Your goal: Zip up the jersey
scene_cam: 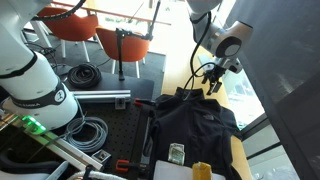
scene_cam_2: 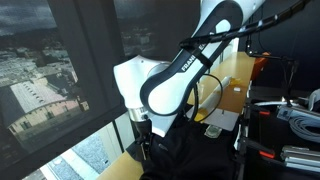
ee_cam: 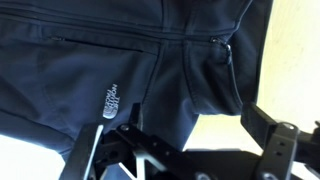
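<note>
Fingers [ee_cam: 128,150]: two black fingers, spread apart at the bottom of the wrist view, with nothing held between them.
Gripper [scene_cam: 213,86]: hangs just over the collar end of the jersey [scene_cam: 195,120]; whether it touches cannot be told.
Jersey: dark, lying flat on the table [scene_cam: 238,150]. It covers much of the wrist view, with a small white logo [ee_cam: 112,100].
Cables [scene_cam: 88,132]: one black coil and one grey coil, well apart from the jersey.

The jersey [scene_cam: 195,122] lies spread across the table [scene_cam: 240,160], coiled cables [scene_cam: 90,133] and a small greenish object [scene_cam: 177,152] nearby.
</note>
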Controlling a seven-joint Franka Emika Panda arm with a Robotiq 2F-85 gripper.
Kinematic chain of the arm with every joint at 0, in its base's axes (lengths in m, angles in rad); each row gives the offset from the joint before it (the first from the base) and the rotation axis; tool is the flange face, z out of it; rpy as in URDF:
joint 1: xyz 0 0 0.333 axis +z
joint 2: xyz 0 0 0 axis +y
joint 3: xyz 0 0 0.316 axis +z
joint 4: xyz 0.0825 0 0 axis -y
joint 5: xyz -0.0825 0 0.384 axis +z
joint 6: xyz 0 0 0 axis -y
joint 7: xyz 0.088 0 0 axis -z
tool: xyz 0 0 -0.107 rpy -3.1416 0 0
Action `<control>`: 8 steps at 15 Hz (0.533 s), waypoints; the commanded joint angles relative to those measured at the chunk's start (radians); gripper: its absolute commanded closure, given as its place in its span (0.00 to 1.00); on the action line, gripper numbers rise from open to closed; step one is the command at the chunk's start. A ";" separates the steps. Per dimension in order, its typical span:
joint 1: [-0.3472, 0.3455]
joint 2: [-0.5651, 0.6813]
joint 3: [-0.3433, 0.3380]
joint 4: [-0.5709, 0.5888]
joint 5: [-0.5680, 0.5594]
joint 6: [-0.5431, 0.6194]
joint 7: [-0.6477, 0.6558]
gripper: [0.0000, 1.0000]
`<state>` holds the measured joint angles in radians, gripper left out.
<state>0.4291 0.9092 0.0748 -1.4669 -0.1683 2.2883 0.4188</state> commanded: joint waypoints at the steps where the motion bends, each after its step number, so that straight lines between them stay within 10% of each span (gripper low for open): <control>1: -0.030 -0.187 -0.018 -0.241 0.018 0.080 -0.002 0.00; 8: -0.104 -0.488 -0.035 -0.596 0.006 0.177 -0.027 0.00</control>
<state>0.3527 0.5834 0.0446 -1.8688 -0.1684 2.4057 0.4151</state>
